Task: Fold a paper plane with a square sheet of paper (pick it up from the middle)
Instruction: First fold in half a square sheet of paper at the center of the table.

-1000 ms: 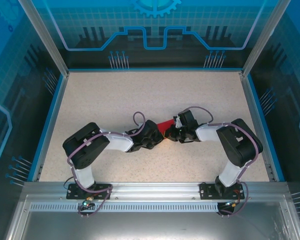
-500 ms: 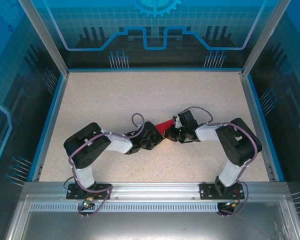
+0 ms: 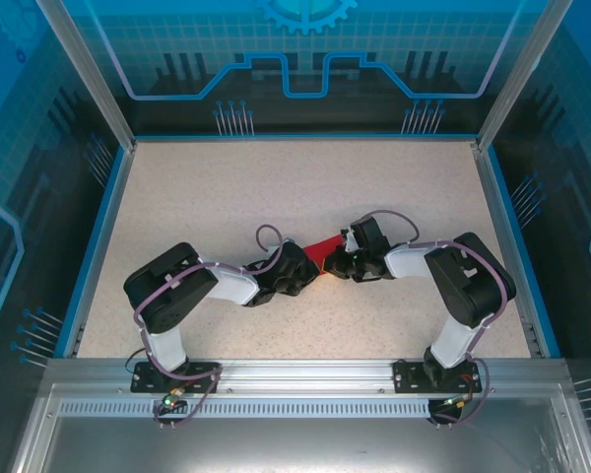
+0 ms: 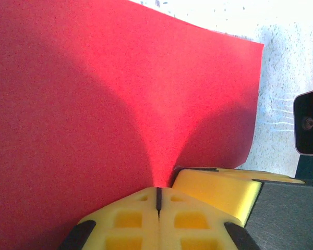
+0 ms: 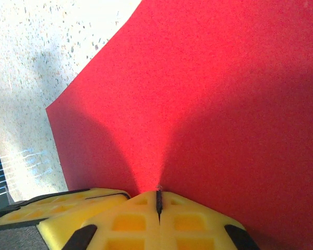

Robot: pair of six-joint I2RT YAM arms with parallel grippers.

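Most of the square sheet of paper (image 3: 325,246) is being covered from above by the left gripper (image 3: 305,268) and right gripper (image 3: 337,264). In both wrist views it is being cut off by frame edges, its pinched edge being hidden behind yellow pads (image 4: 141,200).

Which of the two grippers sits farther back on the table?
The right gripper: from above, its body lies slightly farther back than the left gripper. Both pinch the square sheet of paper.

A speckled table with a blue edge
The pale table (image 3: 217,192) is wide and flat. A bit of red paper (image 3: 325,247) shows near its middle; I cannot tell if it lies flat.
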